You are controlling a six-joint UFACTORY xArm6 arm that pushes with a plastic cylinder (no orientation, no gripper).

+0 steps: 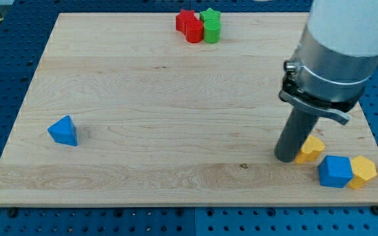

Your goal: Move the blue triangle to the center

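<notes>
The blue triangle [63, 130] lies near the view's left edge of the wooden board [176, 98], below mid-height. My tip [285, 157] rests on the board at the view's lower right, far to the right of the blue triangle. It stands right beside a small yellow block [310, 149], touching or nearly touching its left side.
A blue cube [335, 171] and a yellow hexagonal block [363, 172] sit together at the view's lower right corner. At the view's top centre, a red star [186, 19], a red block [194, 31], a green star [210, 15] and a green block [212, 31] cluster together.
</notes>
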